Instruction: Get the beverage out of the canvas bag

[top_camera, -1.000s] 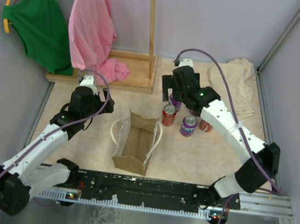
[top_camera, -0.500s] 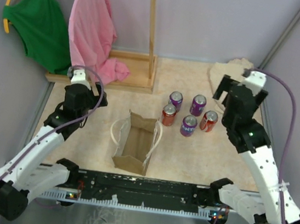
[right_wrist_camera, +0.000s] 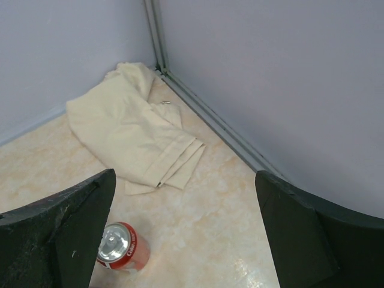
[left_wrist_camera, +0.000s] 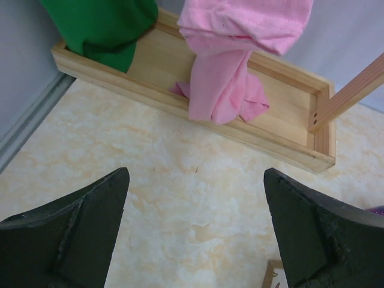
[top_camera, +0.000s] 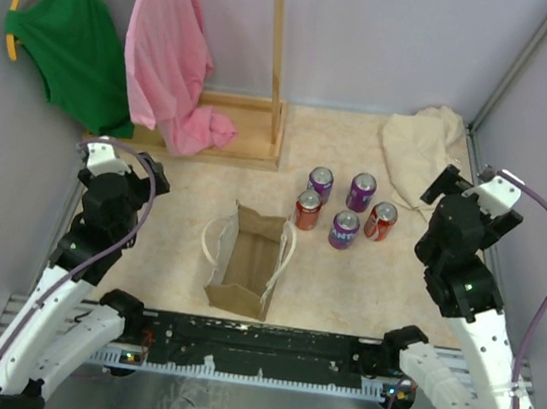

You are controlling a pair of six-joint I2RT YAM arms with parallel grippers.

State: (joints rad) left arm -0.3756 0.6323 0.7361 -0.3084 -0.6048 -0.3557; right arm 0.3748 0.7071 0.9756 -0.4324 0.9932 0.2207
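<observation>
The tan canvas bag point(top_camera: 246, 261) stands mid-table with its mouth open upward and pale handles at both sides; no can shows inside it. Several cans stand to its right: two purple point(top_camera: 321, 183) point(top_camera: 361, 191), a red point(top_camera: 307, 209), a purple point(top_camera: 344, 229) and a red point(top_camera: 380, 221). My left gripper point(top_camera: 143, 162) point(left_wrist_camera: 195, 180) is open and empty, far left of the bag. My right gripper point(top_camera: 458, 183) point(right_wrist_camera: 185, 180) is open and empty, right of the cans; a red can point(right_wrist_camera: 123, 246) shows by its left finger.
A wooden rack base point(top_camera: 213, 131) point(left_wrist_camera: 198, 102) with a green shirt point(top_camera: 74, 37) and a pink shirt point(top_camera: 171, 60) stands at the back left. A crumpled beige cloth point(top_camera: 417, 148) point(right_wrist_camera: 132, 132) lies in the back right corner. Walls close in on both sides.
My right arm swung from above the cans out to the right wall side. My left arm drew back to the left, away from the bag. The bag and cans did not move.
</observation>
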